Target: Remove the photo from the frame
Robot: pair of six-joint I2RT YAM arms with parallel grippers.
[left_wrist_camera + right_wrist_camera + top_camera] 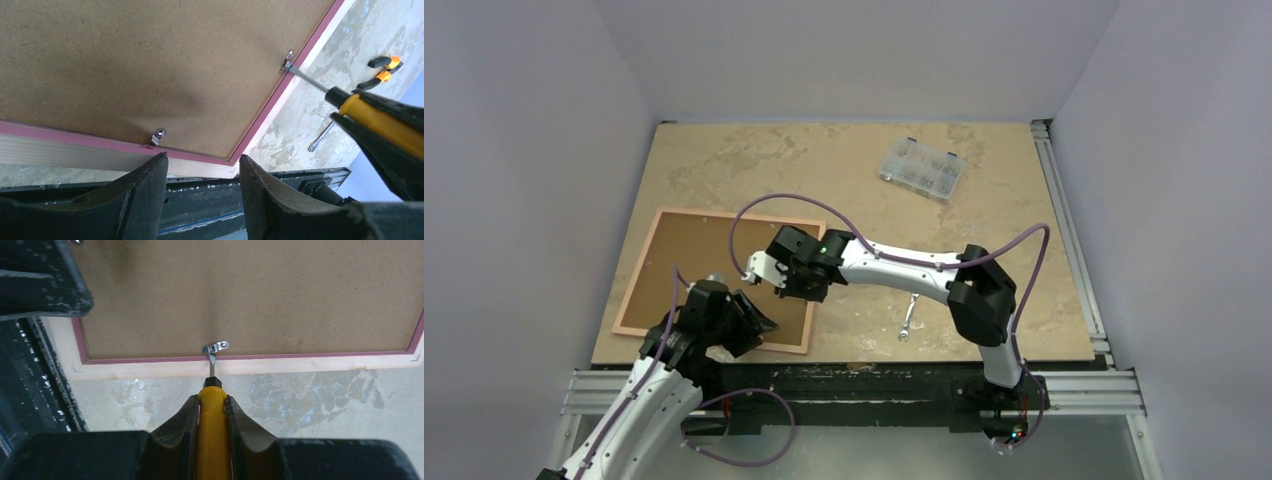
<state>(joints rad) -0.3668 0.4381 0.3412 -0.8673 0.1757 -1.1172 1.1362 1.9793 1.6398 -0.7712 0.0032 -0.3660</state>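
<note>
The pink-rimmed frame lies face down at the table's near left, its brown backing board facing up. The photo is hidden beneath that board. My right gripper is shut on a yellow-handled screwdriver. The blade tip touches a small metal clip on the frame's right side. My left gripper is open at the frame's near edge, close to the near right corner, and nothing lies between its fingers. Another clip sits just beyond its left fingertip.
A clear compartment box stands at the back right. A small wrench lies on the table right of the frame, and an orange-handled tool lies beyond it. A black rail runs along the table's near edge.
</note>
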